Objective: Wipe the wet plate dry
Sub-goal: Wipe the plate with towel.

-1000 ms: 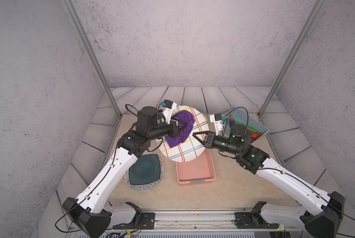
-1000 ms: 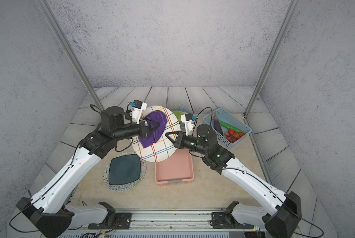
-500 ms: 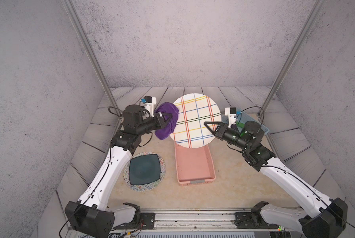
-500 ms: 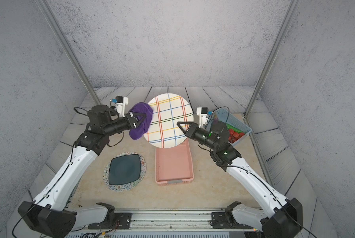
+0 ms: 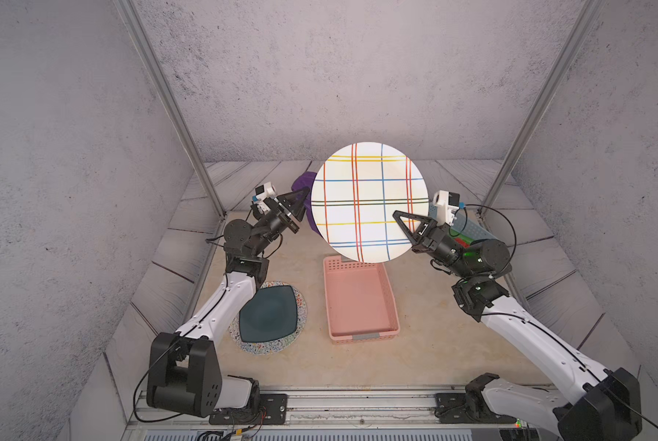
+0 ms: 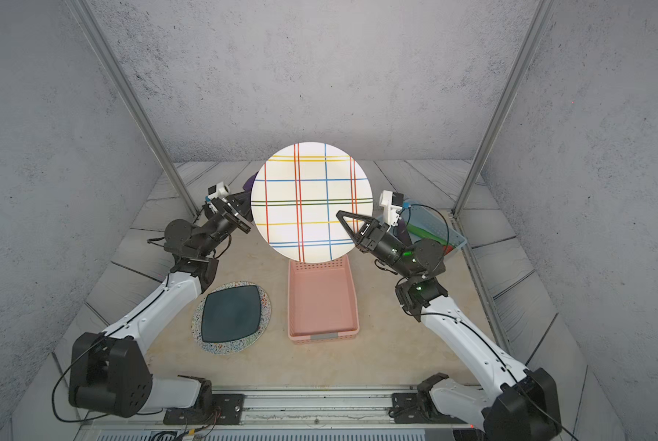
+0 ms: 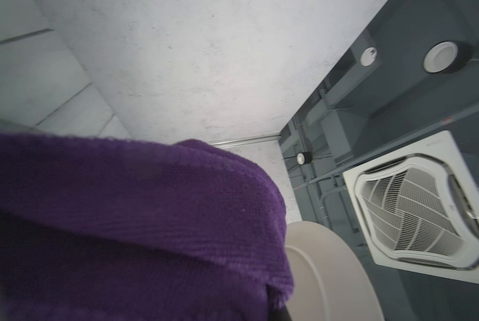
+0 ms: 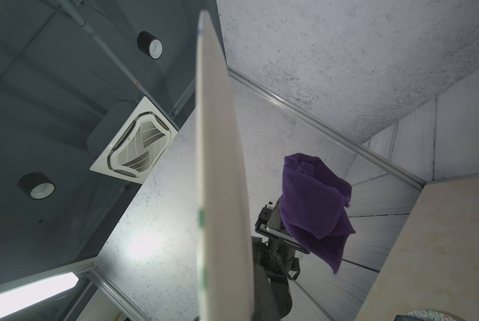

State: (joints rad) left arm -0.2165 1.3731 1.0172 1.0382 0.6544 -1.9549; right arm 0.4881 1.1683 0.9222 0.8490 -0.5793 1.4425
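Plate: the striped plate (image 5: 369,202) stands on edge in the air, above the far end of the pink basket (image 5: 358,301) at mid-worktop (image 5: 434,343).
Plate facing: in both top views the striped face looks toward the worktop's front edge, and the plain underside toward the far edge.
Right gripper: the right gripper (image 5: 400,218) is pressed together on the plate's right rim, low on that side, with one finger lying across the striped face.
Left gripper: the left gripper (image 5: 301,193) is clamped on a bunched purple cloth (image 5: 303,178), just beside the plate's left rim.
Cloth versus plate: the cloth sits on the underside's side, and the plate's left rim hides part of it in a top view (image 6: 249,182).
Gap: the right wrist view shows the plate (image 8: 218,166) edge-on and the cloth (image 8: 313,200) off its plain face, with bare wall between them, so they are apart.
Left wrist view: the cloth (image 7: 121,222) fills the lower left of it, with the plate's pale underside (image 7: 324,264) beyond.
Nearer arm: the left, and it alone is free to wipe, since the right carries the plate.
Coming move, as I judge it: the cloth must go toward the front edge to meet the underside, then sweep rightward across it.
Risk: pushing on a rim-held disc could twist it in the pinch.
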